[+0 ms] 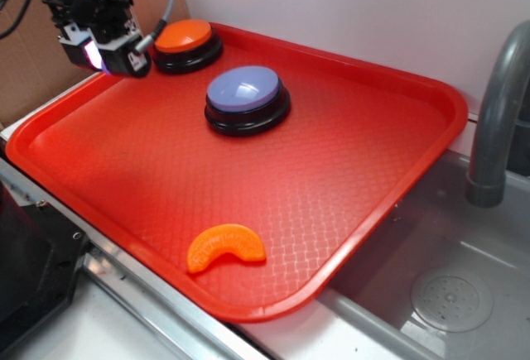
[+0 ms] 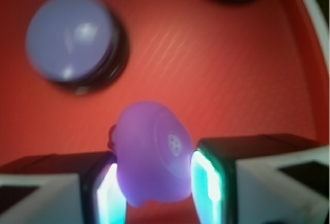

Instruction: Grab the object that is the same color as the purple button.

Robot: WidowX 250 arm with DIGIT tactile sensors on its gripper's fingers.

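The purple toy (image 2: 152,154) sits directly between the two pads of the end effector (image 2: 153,190), which is clenched on its sides, so no sideways approach remains; the toy looks lumpy and rounded, with no clear long axis. The end effector hangs above the tray's (image 1: 348,211) far left corner, beside the orange button (image 1: 183,36), with the purple button (image 1: 243,90) near (the exterior view hides the toy). I can read no brand or writing.

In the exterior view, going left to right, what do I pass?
End effector → orange button → orange slice → purple button → grey faucet.
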